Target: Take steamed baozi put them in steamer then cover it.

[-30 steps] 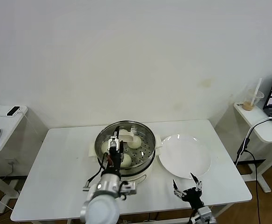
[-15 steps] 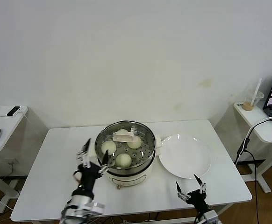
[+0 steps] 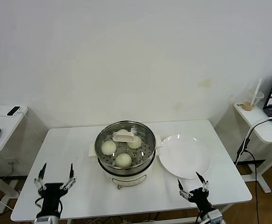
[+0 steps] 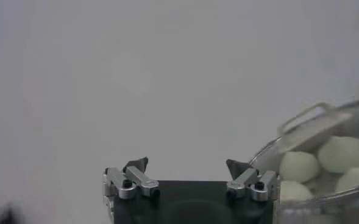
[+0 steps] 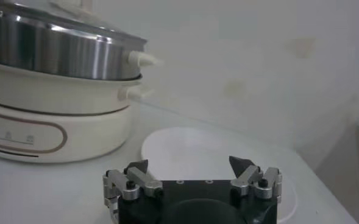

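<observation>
The white surface (image 3: pixel 70 154) carries everything, and the steamer (image 3: pixel 125 161) sits near its middle, within reach of both arms. To the steamer's right, just beside it, lies a flat white plate (image 3: pixel 185 156), now bare — a sign, I judge, that the buns came from there.

The glass cover (image 3: pixel 125 138) sits on the steamer's rim with its pale bar handle on top, so the pot looks closed. Through the glass three baozi (image 3: pixel 109 147) show clearly on the holed tray; a fourth may lie behind the handle, but that cannot be told for certain. With buns in and cover on, the task looks finished or nearly so.

The left gripper (image 3: pixel 55 178) hangs at the surface's near-left edge, well apart from the steamer, jaws spread wide and holding nothing — placed as if it is out of the way. The right gripper (image 3: pixel 193 185) is at the near-right edge, close to the plate's front rim, jaws likewise wide and empty, waiting idle.
</observation>
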Controlling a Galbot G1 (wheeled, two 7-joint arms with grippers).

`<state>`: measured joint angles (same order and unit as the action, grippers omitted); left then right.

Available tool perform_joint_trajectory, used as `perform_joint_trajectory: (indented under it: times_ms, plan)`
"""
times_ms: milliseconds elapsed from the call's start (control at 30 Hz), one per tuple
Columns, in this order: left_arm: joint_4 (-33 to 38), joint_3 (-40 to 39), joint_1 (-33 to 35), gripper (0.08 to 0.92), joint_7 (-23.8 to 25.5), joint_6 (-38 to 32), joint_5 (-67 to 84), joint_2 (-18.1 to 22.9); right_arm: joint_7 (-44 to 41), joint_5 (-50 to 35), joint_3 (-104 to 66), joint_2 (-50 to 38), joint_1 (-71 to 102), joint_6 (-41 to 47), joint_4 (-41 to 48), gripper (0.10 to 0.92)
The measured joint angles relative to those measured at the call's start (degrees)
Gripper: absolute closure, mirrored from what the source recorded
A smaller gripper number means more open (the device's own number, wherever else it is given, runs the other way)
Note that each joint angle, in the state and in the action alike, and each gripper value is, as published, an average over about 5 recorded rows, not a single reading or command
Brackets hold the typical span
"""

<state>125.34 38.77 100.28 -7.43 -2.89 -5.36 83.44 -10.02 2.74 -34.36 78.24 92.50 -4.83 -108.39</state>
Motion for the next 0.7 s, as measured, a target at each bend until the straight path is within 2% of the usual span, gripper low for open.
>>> perform_joint_trajectory:
  times_ms: [333,700]
  plan:
    - [-1.5,1.7,4.3,0.177,0.1,-3.5,8.4,0.9,-0.1,-1.5,-0.1,0.1,0.6,0.8,-1.4,0.203]
    - [-1.8,2.0,4.9,0.177,0.9,-4.1,10.7,0.9,0.3,-2.9,0.6,-0.8,1.0,1.8,-2.8,0.203]
